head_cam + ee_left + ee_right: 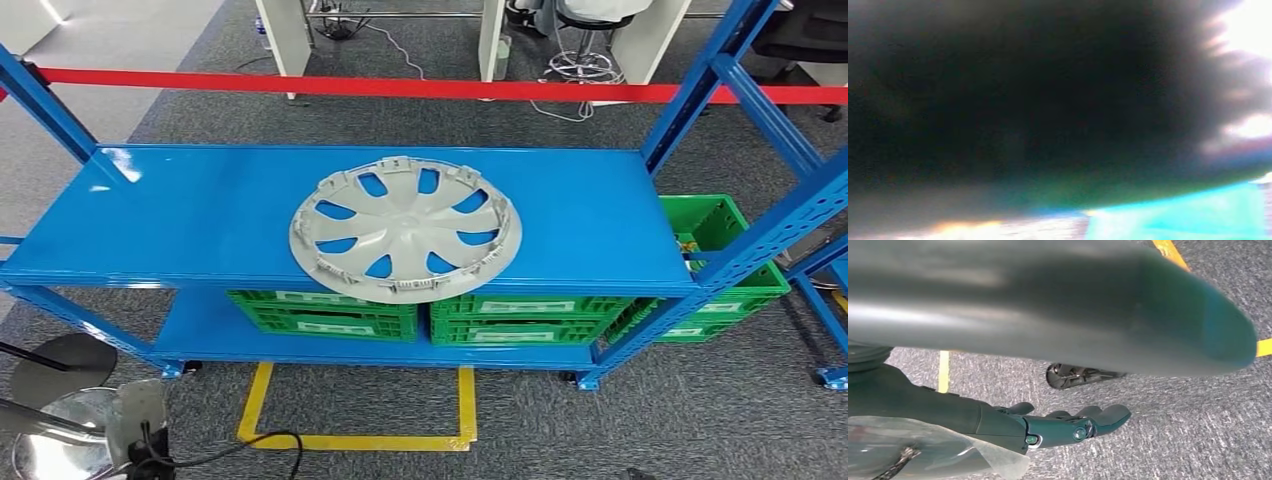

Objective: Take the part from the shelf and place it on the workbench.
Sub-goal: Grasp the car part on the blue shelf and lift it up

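A grey wheel cover (405,228) with several spoke openings lies flat on the top board of the blue shelf (180,215), near the board's front edge and a little right of centre. Nothing touches it. In the right wrist view my right hand (1068,427) hangs over the grey carpet with its dark fingers stretched out and nothing in them. A dark blur (1048,100) sits close in front of the left wrist camera, and I cannot make out how my left hand's fingers lie.
Green crates (325,312) stand on the lower board, and another green crate (715,245) is to the right of the shelf. A red tape (400,87) runs behind the shelf. Yellow floor marking (360,440) lies in front of it. Round metal bases (60,430) stand at lower left.
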You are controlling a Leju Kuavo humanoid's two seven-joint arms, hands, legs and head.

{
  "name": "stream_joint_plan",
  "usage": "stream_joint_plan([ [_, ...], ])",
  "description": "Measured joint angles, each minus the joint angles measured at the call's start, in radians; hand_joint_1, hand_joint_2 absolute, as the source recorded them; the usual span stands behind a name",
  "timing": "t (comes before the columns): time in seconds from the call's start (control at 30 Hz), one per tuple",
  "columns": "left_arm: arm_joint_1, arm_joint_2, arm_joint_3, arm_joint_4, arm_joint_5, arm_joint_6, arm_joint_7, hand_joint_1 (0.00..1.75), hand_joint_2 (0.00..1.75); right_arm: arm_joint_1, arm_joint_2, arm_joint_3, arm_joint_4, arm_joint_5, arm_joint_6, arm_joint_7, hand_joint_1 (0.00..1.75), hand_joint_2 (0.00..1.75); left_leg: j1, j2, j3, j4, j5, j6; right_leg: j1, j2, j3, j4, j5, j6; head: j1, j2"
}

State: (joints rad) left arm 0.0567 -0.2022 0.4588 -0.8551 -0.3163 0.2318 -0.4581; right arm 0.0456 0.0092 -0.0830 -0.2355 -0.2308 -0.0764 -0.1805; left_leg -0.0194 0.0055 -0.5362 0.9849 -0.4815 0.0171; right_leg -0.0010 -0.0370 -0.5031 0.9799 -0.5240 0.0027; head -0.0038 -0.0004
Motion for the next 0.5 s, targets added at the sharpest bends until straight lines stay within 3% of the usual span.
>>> stream_joint_plan([
  [0.23,0.043,0.007,-0.109,-0.17,0.094,0.068,-0.022,0.0,0.0,-0.006,0.0,-0.002,0.007,0.02,0.0,-0.002,0.0,0.0,0.0,0.0,-0.001,0.0,0.0,0.0,0.0,-0.001,-0.001,0.0,-0.001,0.001,0.0,0.0],
  [0.33,0.055,0.018,-0.15,-0.216,0.096,0.08,0.018,0.0,0.0,-0.007,0.001,-0.004,0.009,0.026,-0.008,-0.001,0.0,0.0,0.0,0.0,0.0,0.0,-0.001,0.0,0.0,-0.001,-0.001,0.0,-0.001,0.001,0.0,0.0],
  [0.5,0.065,0.04,-0.227,-0.164,0.098,0.117,0.054,0.0,0.0,-0.007,0.003,-0.009,0.01,0.039,-0.018,0.003,0.0,0.0,0.0,0.0,0.0,0.0,0.0,0.0,0.0,-0.001,-0.001,0.0,-0.001,0.001,0.0,0.0],
])
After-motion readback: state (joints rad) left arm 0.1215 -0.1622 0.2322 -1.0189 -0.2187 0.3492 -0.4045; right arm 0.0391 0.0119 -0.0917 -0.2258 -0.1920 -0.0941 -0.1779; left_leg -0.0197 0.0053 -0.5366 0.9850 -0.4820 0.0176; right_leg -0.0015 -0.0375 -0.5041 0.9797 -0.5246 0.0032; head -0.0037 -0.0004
